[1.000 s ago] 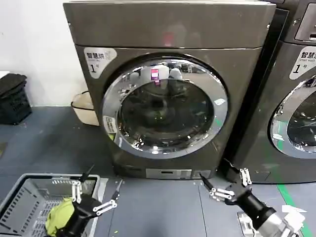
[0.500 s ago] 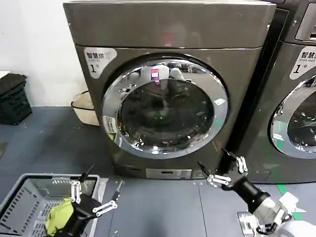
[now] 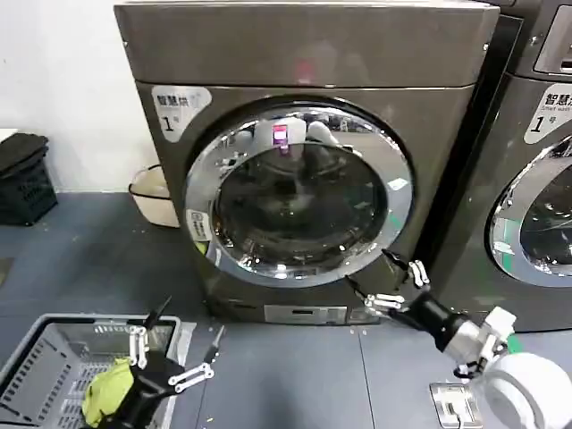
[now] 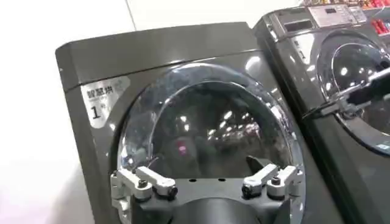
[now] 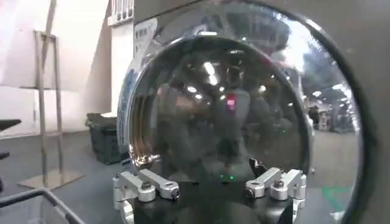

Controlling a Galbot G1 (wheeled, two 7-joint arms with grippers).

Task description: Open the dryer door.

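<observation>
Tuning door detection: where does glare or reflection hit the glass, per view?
Head view: dryer door chrome ring mirrors the room, pink spot near the top. Left wrist view: ceiling lights speckle the glass. Right wrist view: bulging reflections and bright highlights cover the door.

Bright, even indoor light; ceiling lamps glared off the dryer door (image 3: 299, 195) glass and chrome; wrist views slightly soft.

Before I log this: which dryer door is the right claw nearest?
The dryer door in full view, marked 1; right claw sits at its lower right rim.
</observation>
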